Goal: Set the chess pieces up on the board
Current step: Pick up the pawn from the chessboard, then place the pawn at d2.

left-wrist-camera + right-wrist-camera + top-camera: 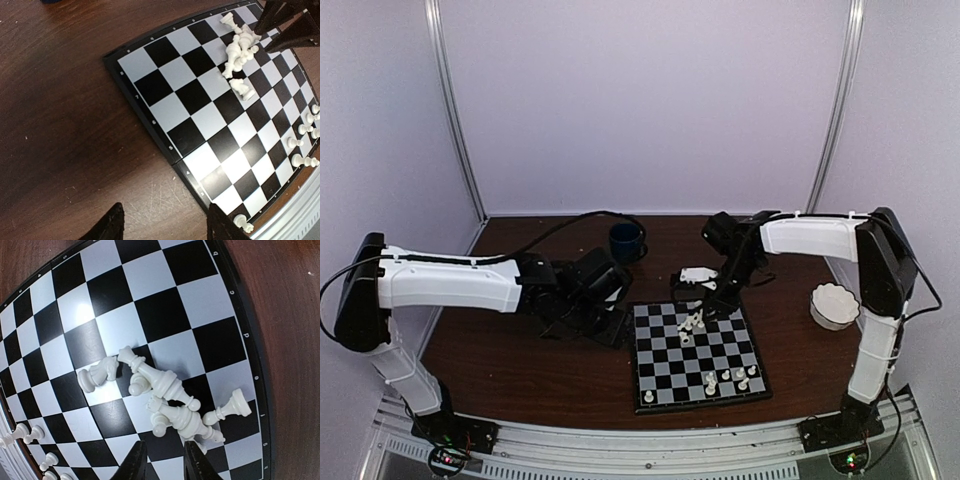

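Note:
The board (660, 335) lies flat on the brown table, right of centre. Several white chess pieces (692, 322) lie toppled in a heap on its far half, seen close in the right wrist view (170, 385). A few more pieces (730, 378) stand along the near right edge, and one piece (649, 397) stands at the near left corner. My right gripper (165, 462) hovers just beside the heap, jaws narrowly open with only board between them. My left gripper (165, 227) is partly open over bare table, just left of the board (165, 107).
A dark blue mug (626, 240) stands at the back behind the board. A white scalloped bowl (834, 305) sits at the right by the right arm. The white bracket on my right gripper shows just beyond the board's far edge. Black cables trail across the back.

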Controlling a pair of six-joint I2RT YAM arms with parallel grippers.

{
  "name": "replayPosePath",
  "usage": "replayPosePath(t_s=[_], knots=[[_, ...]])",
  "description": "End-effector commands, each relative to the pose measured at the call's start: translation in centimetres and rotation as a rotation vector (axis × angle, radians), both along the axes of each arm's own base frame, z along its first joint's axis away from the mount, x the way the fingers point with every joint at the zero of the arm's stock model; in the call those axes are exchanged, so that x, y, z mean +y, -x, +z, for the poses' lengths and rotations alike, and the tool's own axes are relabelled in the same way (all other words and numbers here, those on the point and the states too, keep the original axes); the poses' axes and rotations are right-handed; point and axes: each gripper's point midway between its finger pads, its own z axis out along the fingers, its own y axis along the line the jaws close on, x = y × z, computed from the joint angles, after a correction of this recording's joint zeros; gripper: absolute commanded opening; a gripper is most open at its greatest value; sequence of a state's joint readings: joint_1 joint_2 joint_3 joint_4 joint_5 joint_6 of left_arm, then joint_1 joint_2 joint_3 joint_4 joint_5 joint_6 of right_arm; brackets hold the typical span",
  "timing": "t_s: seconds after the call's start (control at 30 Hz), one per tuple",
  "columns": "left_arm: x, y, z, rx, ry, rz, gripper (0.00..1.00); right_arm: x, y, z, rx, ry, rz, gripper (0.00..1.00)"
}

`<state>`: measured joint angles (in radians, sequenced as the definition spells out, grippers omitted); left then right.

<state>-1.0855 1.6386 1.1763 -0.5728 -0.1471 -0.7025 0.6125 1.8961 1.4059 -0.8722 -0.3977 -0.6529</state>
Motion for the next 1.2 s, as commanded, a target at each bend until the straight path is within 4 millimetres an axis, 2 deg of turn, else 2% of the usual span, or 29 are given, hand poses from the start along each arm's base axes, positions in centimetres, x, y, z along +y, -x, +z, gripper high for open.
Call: replayPosePath(t_s=[0.0, 0.17, 0.47, 0.6, 0.7, 0.93, 1.03, 1.17], knots=[[0.7, -0.8, 1.1, -0.04, 0.03, 0.047, 0.57, 0.7, 0.0, 0.1, -0.002, 0.016, 0.02, 0.27], [0.5, -0.8, 1.0, -0.036, 0.031, 0.043, 0.57, 1.0, 0.1, -0.8, 0.006, 0.034, 0.029, 0.26], [0.5, -0.8, 1.2, -0.041, 0.034, 0.044, 0.57, 1.1, 0.2, -1.3, 0.011, 0.047, 0.033, 0.13], [0.3, -0.9, 1.2, -0.037, 0.034, 0.045, 0.57, 1.1, 0.4, -1.0, 0.013, 0.046, 0.034, 0.07], [0.2, -0.9, 1.1, -0.036, 0.034, 0.042, 0.57, 1.0, 0.9, 0.1, 0.003, 0.029, 0.035, 0.05], [0.1, -1.0, 1.1, -0.039, 0.029, 0.038, 0.57, 0.1, 3.3, 3.4, -0.034, -0.01, 0.047, 0.04], [0.0, -1.1, 1.0, -0.04, 0.027, 0.035, 0.57, -0.2, 5.0, 4.5, -0.031, -0.036, 0.064, 0.04], [-0.4, -1.3, 1.0, -0.041, 0.026, 0.031, 0.57, 0.4, 8.7, 5.0, -0.01, -0.087, 0.149, 0.05]])
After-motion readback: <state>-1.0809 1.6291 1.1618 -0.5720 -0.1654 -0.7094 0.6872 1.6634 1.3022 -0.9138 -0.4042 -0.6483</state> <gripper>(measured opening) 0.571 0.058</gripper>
